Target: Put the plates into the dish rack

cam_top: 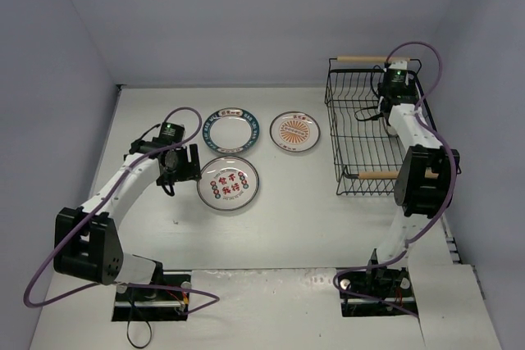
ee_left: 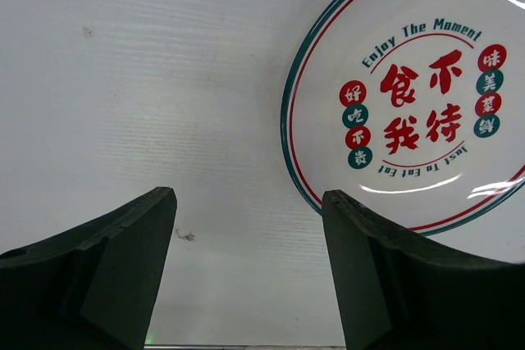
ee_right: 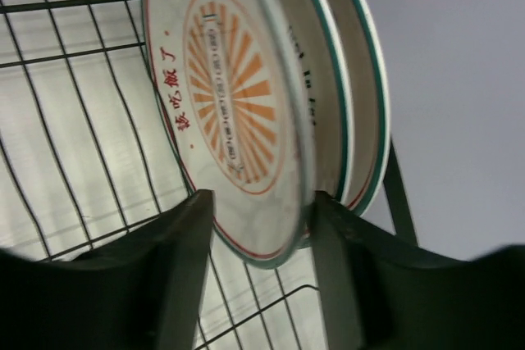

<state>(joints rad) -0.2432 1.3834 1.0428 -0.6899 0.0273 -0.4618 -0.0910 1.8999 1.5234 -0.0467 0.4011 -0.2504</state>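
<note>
In the far end of the black wire dish rack (cam_top: pixel 358 125), the right gripper (ee_right: pixel 262 196) straddles an orange-sunburst white plate (ee_right: pixel 234 92) stood on edge to save room; whether it grips is unclear. The wide-open left gripper (ee_left: pixel 248 198) hovers left of the red-character round plate (ee_left: pixel 418 104), probably to take its rim.

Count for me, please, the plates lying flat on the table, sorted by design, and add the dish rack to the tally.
Red-character plate: 1
Orange sunburst plate: 1
Dark teal rim plate: 1
Dish rack: 1
Total: 4
</note>
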